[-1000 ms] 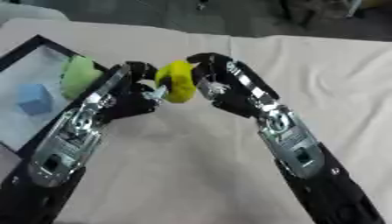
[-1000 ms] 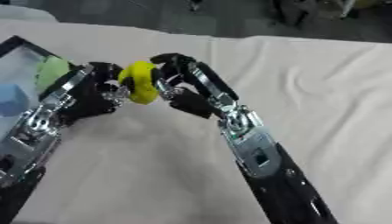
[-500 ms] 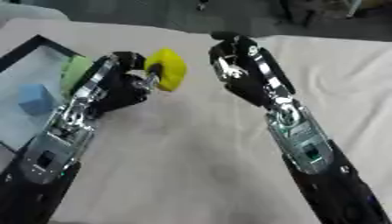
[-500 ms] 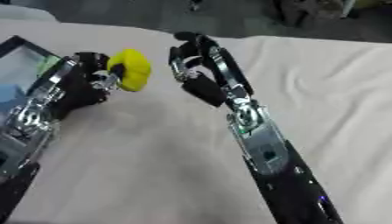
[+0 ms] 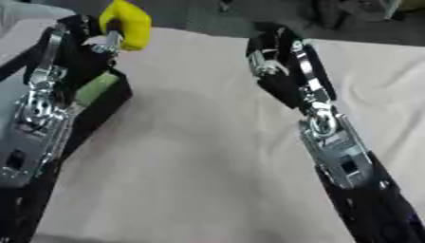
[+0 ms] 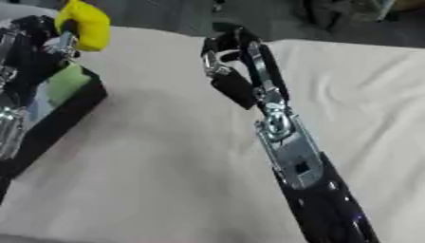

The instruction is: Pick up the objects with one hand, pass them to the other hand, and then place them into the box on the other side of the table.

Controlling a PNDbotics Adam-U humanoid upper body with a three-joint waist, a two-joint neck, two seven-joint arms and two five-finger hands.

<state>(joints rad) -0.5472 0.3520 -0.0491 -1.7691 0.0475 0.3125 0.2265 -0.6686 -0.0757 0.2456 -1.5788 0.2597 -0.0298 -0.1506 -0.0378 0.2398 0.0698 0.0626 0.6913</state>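
My left hand [image 5: 87, 40] is raised at the upper left, its fingers curled round a yellow object [image 5: 126, 23] that sticks out above them. Under that arm lies the black-rimmed box [image 5: 112, 102], and a light green object [image 5: 96, 88] shows inside it. My right hand [image 5: 278, 61] hangs over the cloth at the upper middle, well apart from the yellow object, with its fingers curled and nothing in them.
A pale cloth [image 5: 199, 166] covers the table. Dark things stand beyond the far edge [image 5: 357, 14]. Both black and silver forearms run down to the lower corners of the view.
The yellow object passed from between both hands to my left hand alone, which has lifted it toward the box side. My right hand let go and drew back. The camera has also shifted.
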